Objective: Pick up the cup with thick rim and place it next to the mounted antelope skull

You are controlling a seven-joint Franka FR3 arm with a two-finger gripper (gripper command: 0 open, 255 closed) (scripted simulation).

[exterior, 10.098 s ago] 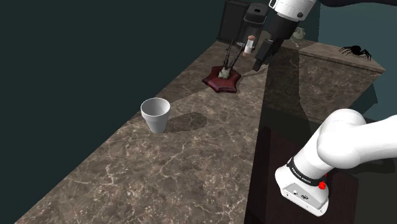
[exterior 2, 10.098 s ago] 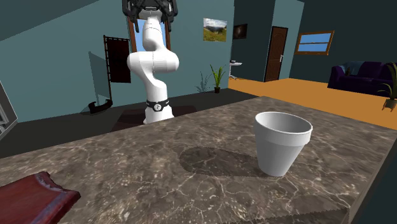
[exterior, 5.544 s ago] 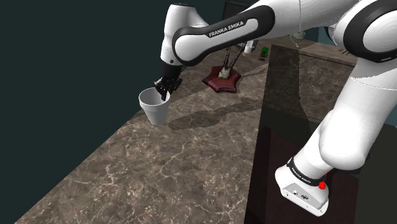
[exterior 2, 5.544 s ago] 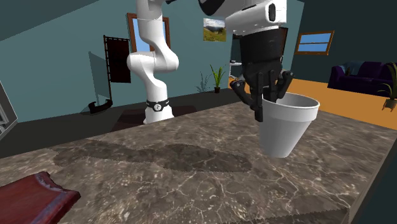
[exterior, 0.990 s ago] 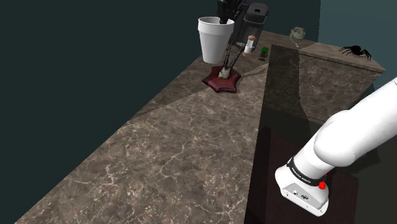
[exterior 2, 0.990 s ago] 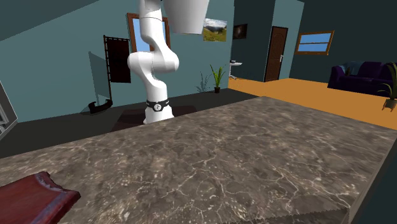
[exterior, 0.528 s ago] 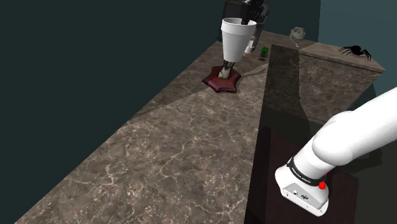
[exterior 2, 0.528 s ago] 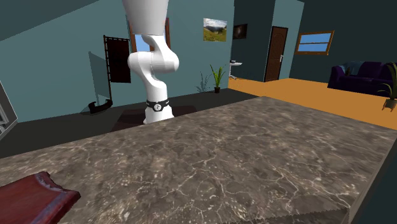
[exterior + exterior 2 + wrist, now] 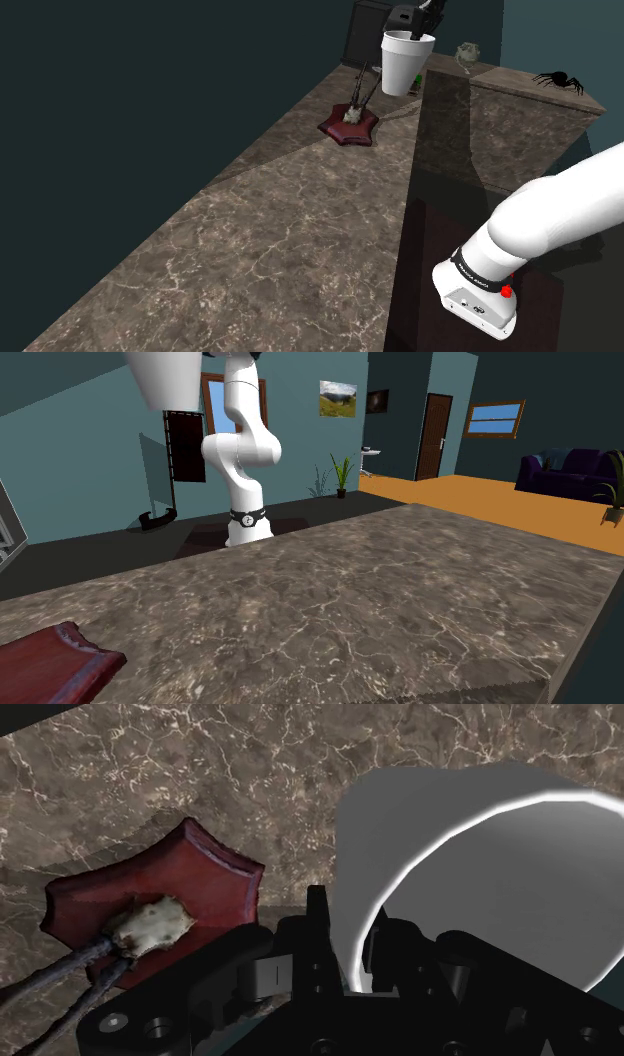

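Observation:
A white cup with a thick rim hangs in the air, above and to the right of the mounted skull in the shoulder view. My black gripper is shut on its rim from above. The mounted skull sits on a dark red plaque on the marble counter, with long dark horns rising from it. In the wrist view my gripper pinches the cup's wall, one finger inside and one outside, with the plaque and pale skull below and beside it. The cup shows high in the second exterior view.
A black spider figure and a greenish object rest on the raised ledge at the shoulder view's right. A dark box stands at the counter's far end. My stand is at the lower right. The plaque's corner shows.
The held cup has travelled toward the shoulder view's right, from over the skull's left side to its upper right; in the second exterior view it slid left.

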